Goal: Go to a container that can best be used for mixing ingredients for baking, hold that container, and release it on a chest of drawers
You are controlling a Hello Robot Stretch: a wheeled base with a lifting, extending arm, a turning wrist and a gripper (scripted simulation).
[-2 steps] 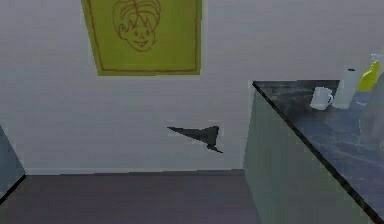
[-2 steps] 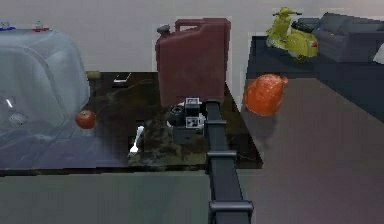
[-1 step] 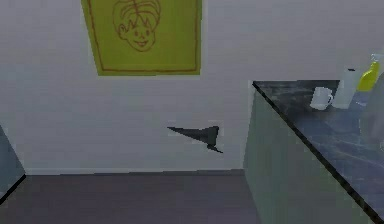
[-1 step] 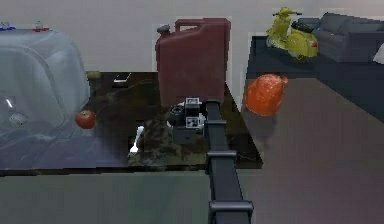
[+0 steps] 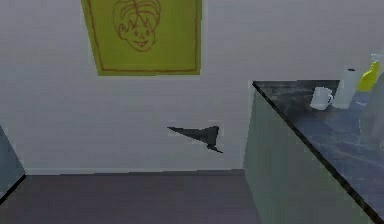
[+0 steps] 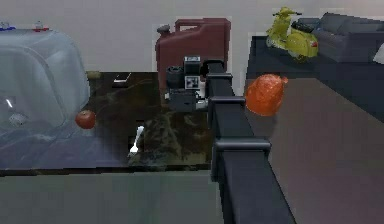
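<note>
In the forward view you face a pale wall with a yellow poster bearing a line-drawn cartoon head (image 5: pixel 142 35). At this view's right a cabinet with a dark marbled countertop (image 5: pixel 330 135) runs toward you. On its far end stand a small white mug (image 5: pixel 321 97), a pale translucent bottle (image 5: pixel 347 88) and a yellow bottle (image 5: pixel 372 72), close together. A strip of dark floor (image 5: pixel 120 198) lies along the bottom.

In the arm side view the dark square arm (image 6: pixel 235 150) rises from the bottom edge over the same dark marbled top. The gripper (image 6: pixel 180 98) sits at its far end, in front of a dark red fuel can (image 6: pixel 195 40) on the counter. You cannot tell from here whether the jaws are apart or together, nor whether they hold anything, since the counter and the fuel can lie right behind them.

Just right of the arm is an orange rounded thing (image 6: pixel 265 93), above the brown floor (image 6: pixel 330 150). It looks like a balloon, not the mixing container. Left of the gripper a white utensil (image 6: pixel 137 137) lies on the marbled top, with a small red round thing (image 6: pixel 86 119) farther left beside a large clear bluish basin shape (image 6: pixel 40 90). At the back right stand a yellow toy scooter (image 6: pixel 286 30) and a dark grey sofa (image 6: pixel 352 38).
</note>
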